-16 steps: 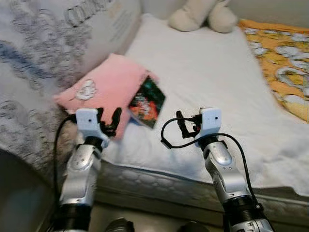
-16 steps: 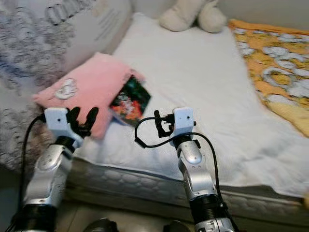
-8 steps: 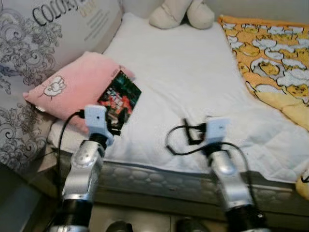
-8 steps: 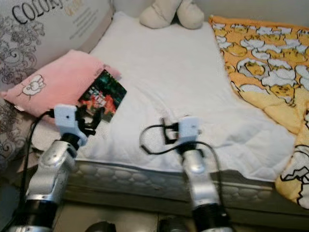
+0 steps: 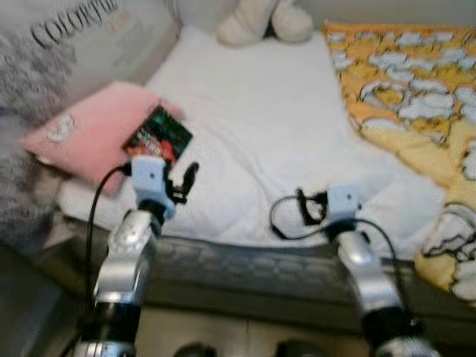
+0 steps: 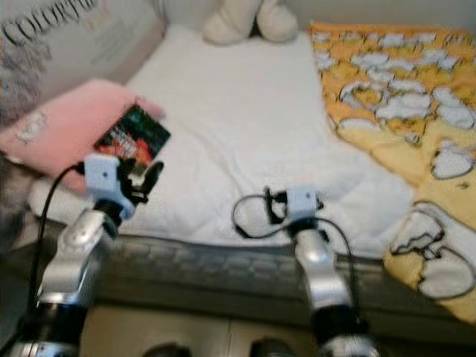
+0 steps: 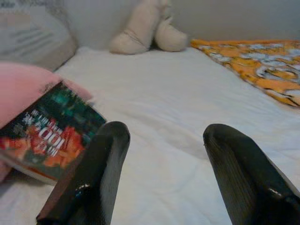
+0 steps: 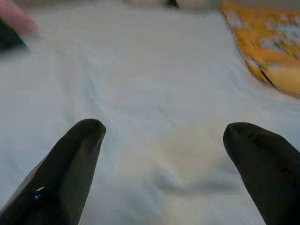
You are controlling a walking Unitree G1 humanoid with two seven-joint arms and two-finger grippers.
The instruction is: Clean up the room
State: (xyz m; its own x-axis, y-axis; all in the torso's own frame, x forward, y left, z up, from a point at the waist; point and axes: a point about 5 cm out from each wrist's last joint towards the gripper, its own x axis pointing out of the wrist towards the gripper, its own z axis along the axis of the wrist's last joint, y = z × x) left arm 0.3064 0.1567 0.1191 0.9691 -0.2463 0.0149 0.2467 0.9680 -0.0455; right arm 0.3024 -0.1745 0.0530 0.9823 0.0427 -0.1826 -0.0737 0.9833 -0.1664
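Left claw (image 7: 161, 136) hangs released just short of your book (image 7: 44, 136), lying corner-on against the pink pillow (image 5: 82, 134); right claw (image 8: 164, 136) released over the bed (image 5: 260, 126).

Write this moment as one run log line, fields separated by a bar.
left gripper open near book | book leaning on pink pillow | right gripper open above white sheet

One pink pillow (image 5: 85, 134), one book (image 5: 158, 135), one plush toy (image 5: 265, 20) (blurred), one yellow blanket (image 5: 409, 89)
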